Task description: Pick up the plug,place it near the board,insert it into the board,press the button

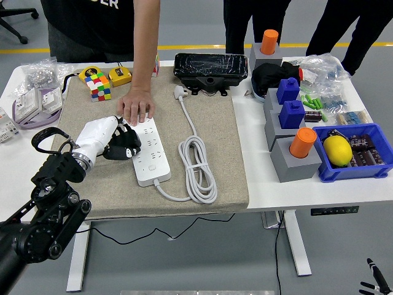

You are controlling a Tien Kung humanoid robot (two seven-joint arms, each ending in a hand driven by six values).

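A white power strip [151,153] lies on the beige mat [215,123], and a person's hand [136,107] presses down on its far end. My left hand [123,146], white at the wrist with black fingers, sits against the strip's left edge with its fingers curled; I see nothing clearly held in them. The strip's own white plug [180,92] lies loose on the mat at the far side. Its white cable [198,163] is coiled to the right of the strip. My right hand just shows at the bottom right corner of the view.
A black box [210,66] stands behind the plug. A Rubik's cube [97,85] and yellow tape measures [120,76] sit at the mat's far left. Grey blocks with blue and orange pegs [296,153] and a blue bin [368,166] with a lemon [337,150] fill the right side.
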